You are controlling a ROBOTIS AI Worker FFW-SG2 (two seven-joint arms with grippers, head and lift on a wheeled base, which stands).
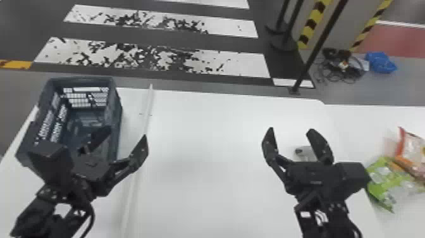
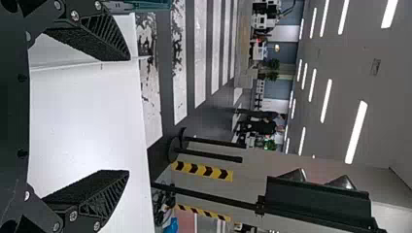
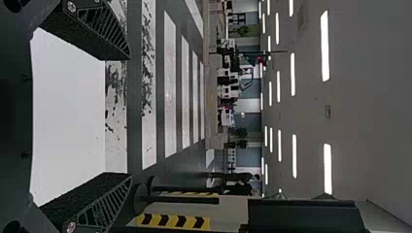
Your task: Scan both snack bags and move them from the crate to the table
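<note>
Green snack bag (image 1: 387, 182) and red snack bag (image 1: 411, 150), both on the white tabletop (image 1: 373, 118), right of the spread, empty right tool (image 1: 291, 129), surely the nearer for any touch-up; left tool (image 1: 127, 131), also released, hangs by the crate (image 1: 115, 120).

- Crate (image 1: 118, 110): matt, hard plastic with latticed walls.
- Bench (image 1: 205, 142): smooth, with a soft sheen.
- Green bag (image 1: 387, 180), red bag (image 1: 411, 150): glossy, crinkled plastic film.
- Left gripper (image 1: 127, 132), right gripper (image 1: 291, 129): matt black, rough on the inner finger faces, with shiny metal screws.
</note>
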